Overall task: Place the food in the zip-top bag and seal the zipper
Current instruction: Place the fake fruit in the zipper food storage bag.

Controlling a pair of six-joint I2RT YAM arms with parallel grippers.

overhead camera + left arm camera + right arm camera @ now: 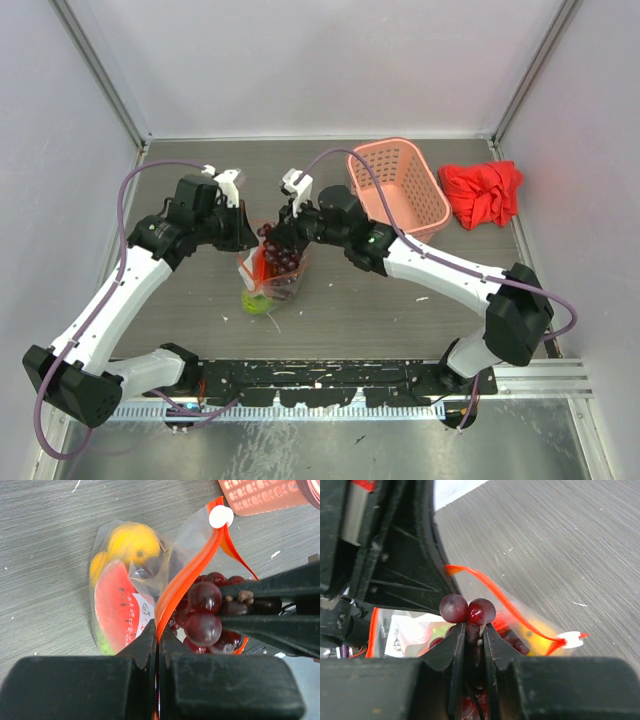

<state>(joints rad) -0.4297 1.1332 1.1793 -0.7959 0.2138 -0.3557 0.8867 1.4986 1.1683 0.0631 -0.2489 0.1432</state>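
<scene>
Your left gripper [157, 632] is clamped tight on the zipper [189, 572], holding the bag [150, 580] mouth open, while your right gripper [474, 630] pinches the grapes [204, 614] right at the opening. The yellow fruit [132, 542] sits inside already. Next, I'd say, push the bunch down past the strip before letting go, and mind it doesn't snag.

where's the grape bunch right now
In the top view the grape bunch sits mid-table, held in the right gripper at the open mouth of the zip-top bag, whose zipper the left gripper pinches from the left.
</scene>
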